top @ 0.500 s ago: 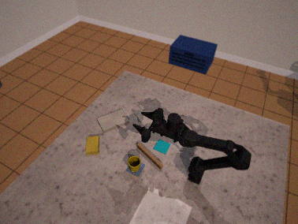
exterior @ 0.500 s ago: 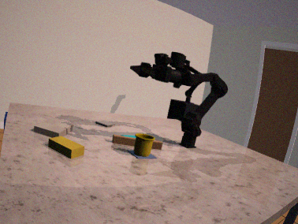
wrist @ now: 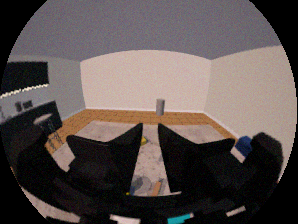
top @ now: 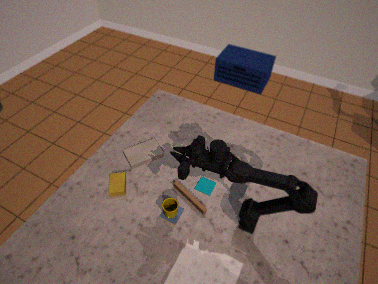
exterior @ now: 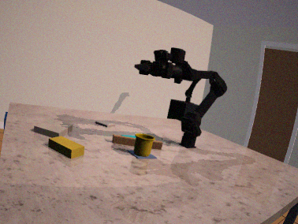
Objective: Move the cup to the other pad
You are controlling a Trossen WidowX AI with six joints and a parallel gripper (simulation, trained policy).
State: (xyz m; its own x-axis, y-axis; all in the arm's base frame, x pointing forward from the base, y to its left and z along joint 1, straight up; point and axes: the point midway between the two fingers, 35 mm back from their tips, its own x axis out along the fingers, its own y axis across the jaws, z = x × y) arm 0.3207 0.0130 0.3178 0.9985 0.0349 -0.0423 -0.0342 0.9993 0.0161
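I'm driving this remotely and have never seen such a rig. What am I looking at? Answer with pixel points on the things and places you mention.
One black jointed arm ending in a two-fingered pincer (top: 173, 153) (exterior: 135, 66) (wrist: 150, 126). The top picture looks down on the table; the exterior one looks from the side; the wrist one looks out past the fingers.

A yellow cup (top: 170, 208) (exterior: 143, 146) stands on a blue pad (top: 177, 215) (exterior: 151, 157). Near it are a wooden bar (top: 190, 197) (exterior: 122, 140) and a turquoise pad (top: 205, 185); farther off, a yellow block (top: 117, 183) (exterior: 66, 147). The pincer is raised, partly open, holding nothing.

claw (top: 172, 150) (exterior: 135, 66) (wrist: 150, 126) | fingers now closer together | gap narrower than before
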